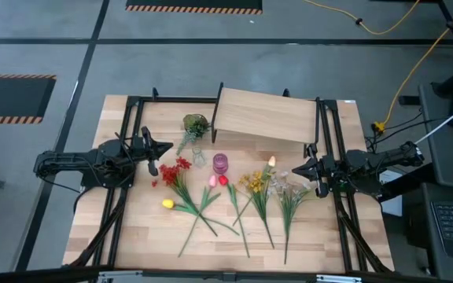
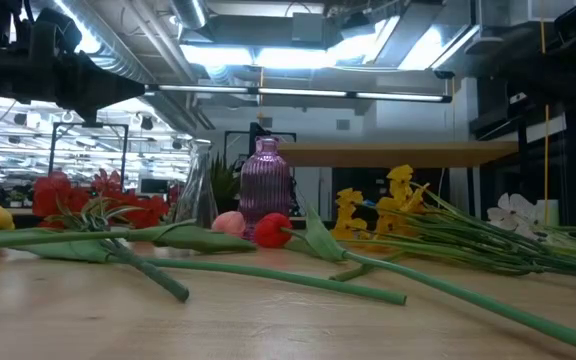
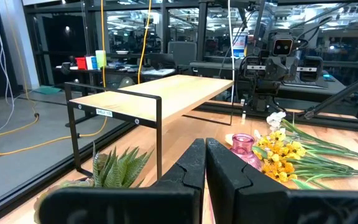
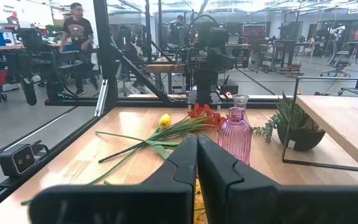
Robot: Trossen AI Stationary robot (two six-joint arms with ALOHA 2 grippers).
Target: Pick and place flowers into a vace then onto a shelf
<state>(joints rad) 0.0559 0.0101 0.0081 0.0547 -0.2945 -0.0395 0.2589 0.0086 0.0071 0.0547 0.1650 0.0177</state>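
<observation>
While both closed, empty grippers, left gripper (image 1: 166, 148) and right gripper (image 1: 296, 167), wait at the table edges, the flowers (image 1: 211, 196) lie loose between them before the pink vase (image 1: 221, 163), seemingly light, limp, best pinched mid-stem.

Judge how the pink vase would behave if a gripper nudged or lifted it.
The pink vase stands upright, tall with a narrow neck, so a sideways nudge near the top would probably tip it. It looks like ribbed, see-through glass, so likely rigid, fragile and somewhat slippery. Flowers lie close beside it and could get swept along.
</observation>
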